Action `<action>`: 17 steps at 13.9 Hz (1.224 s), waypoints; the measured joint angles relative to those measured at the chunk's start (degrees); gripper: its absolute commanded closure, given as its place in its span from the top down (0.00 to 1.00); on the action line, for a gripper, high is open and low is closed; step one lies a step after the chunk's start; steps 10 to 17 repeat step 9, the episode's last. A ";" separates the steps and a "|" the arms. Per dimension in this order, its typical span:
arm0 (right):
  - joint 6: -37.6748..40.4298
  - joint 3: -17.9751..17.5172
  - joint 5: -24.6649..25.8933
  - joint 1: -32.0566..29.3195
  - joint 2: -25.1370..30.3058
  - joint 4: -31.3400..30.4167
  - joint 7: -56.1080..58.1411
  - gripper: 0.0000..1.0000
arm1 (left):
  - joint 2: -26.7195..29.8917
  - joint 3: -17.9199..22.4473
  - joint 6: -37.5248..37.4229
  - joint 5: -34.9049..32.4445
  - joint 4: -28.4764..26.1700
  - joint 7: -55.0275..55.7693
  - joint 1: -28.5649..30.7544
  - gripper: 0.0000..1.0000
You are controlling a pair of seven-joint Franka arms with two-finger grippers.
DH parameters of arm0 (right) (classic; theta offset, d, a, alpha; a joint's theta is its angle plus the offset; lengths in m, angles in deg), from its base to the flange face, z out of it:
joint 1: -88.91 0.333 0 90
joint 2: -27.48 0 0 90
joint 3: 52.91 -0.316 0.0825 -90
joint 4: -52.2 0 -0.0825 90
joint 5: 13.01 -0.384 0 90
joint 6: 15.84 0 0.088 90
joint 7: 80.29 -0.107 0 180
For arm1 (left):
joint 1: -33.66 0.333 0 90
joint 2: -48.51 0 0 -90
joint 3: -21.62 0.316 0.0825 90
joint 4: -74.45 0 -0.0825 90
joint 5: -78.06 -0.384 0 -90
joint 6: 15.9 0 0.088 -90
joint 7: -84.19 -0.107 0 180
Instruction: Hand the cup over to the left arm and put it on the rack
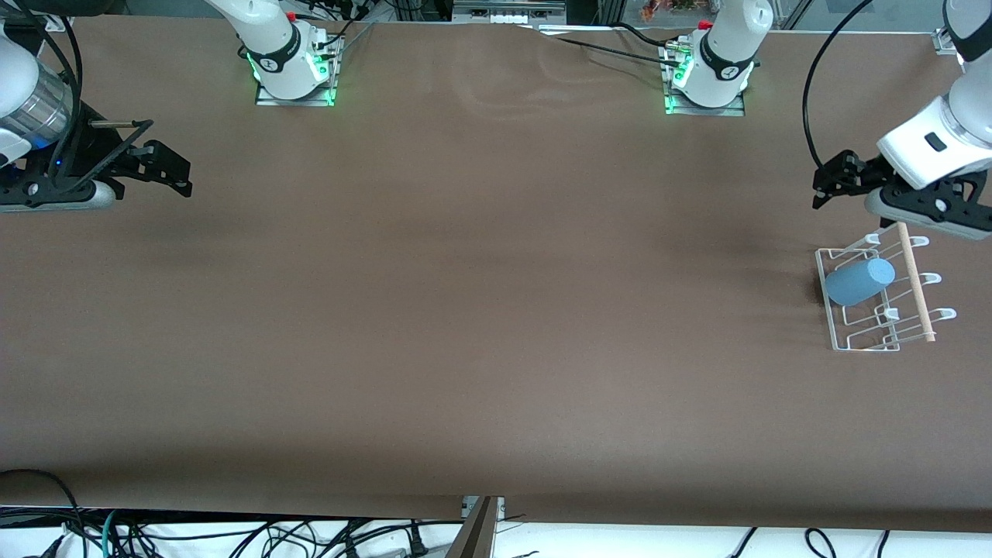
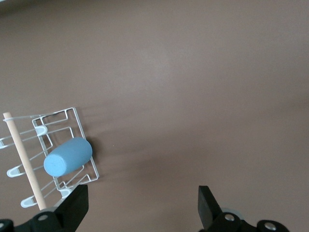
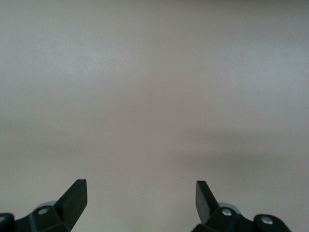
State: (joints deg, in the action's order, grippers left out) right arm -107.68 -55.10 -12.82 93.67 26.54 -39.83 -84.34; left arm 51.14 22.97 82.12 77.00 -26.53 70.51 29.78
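Here, line by line:

Cup: the light-blue cup [image 1: 859, 280] lies tipped on its side in the rack [image 1: 833, 325], resting across the wire slots. One round end points toward the wooden rod [image 1: 917, 283]; its other end sits at the rack's edge that faces the middle of the table. Nothing grips it.

Rack: white wire, at the left arm's end of the table [image 1: 496, 310]. The pale rod runs along one side of it, with white-tipped pegs [image 1: 934, 277] sticking out past the rod.

Left gripper: the left gripper [image 1: 833, 180] hangs in the air over the table just beside the rack, near the rack's end that is farther from the front camera. Its black fingers [image 2: 206, 205] are spread wide and hold nothing. Its wrist view looks down on the cup and rack, both apart from the fingers.

Right gripper: the right gripper [image 1: 167, 169] waits over bare table at the right arm's end, well apart from the rack. Its fingers [image 3: 77, 195] are spread wide and empty.

Table: plain brown cloth.
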 measured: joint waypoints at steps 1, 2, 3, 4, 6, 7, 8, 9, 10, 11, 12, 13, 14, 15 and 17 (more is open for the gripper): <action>0.00 0.00 0.00 0.00 0.00 0.00 0.00 0.99 | 0.35 0.10 0.32 0.00 -0.71 0.09 0.00 1.00; 0.00 0.00 0.00 0.00 0.00 0.00 0.00 0.99 | 0.35 0.16 0.62 0.00 -1.01 0.15 0.00 1.00; 0.00 0.00 0.00 0.00 0.00 0.00 0.00 0.99 | 0.28 0.17 0.85 0.00 -1.11 0.25 0.02 1.00; 0.00 0.00 0.00 0.00 0.00 0.00 0.00 0.99 | 0.22 0.19 0.96 0.00 -1.11 0.39 0.11 1.00; 0.00 0.00 0.00 0.00 0.00 0.00 0.00 0.99 | 0.17 -0.35 1.04 0.00 -1.11 0.49 0.84 1.00; 0.00 0.00 0.00 0.00 0.00 0.00 0.00 0.99 | 0.17 -1.25 1.05 -0.01 -1.11 0.51 1.74 1.00; 0.00 0.00 0.00 0.00 0.00 0.00 0.00 0.99 | 0.17 -1.94 1.06 -0.01 -1.11 0.52 2.34 1.00; 0.00 0.00 0.00 0.00 0.00 0.00 0.00 0.99 | 0.17 -2.26 1.06 0.00 -1.11 0.57 2.55 1.00; 0.00 0.00 0.00 0.00 0.00 0.00 0.00 0.99 | 0.17 -2.26 1.06 0.00 -1.11 0.57 2.55 1.00; 0.00 0.00 0.00 0.00 0.00 0.00 0.00 0.99 | 0.17 -2.26 1.06 0.00 -1.11 0.57 2.55 1.00; 0.00 0.00 0.00 0.00 0.00 0.00 0.00 0.99 | 0.17 -2.26 1.06 0.00 -1.11 0.57 2.55 1.00; 0.00 0.00 0.00 0.00 0.00 0.00 0.00 0.99 | 0.17 -2.26 1.06 0.00 -1.11 0.57 2.55 1.00; 0.00 0.00 0.00 0.00 0.00 0.00 0.00 0.99 | 0.17 -2.26 1.06 0.00 -1.11 0.57 2.55 1.00; 0.00 0.00 0.00 0.00 0.00 0.00 0.00 0.99 | 0.17 -2.26 1.06 0.00 -1.11 0.57 2.55 1.00; 0.00 0.00 0.00 0.00 0.00 0.00 0.00 0.99 | 0.17 -2.26 1.06 0.00 -1.11 0.57 2.55 1.00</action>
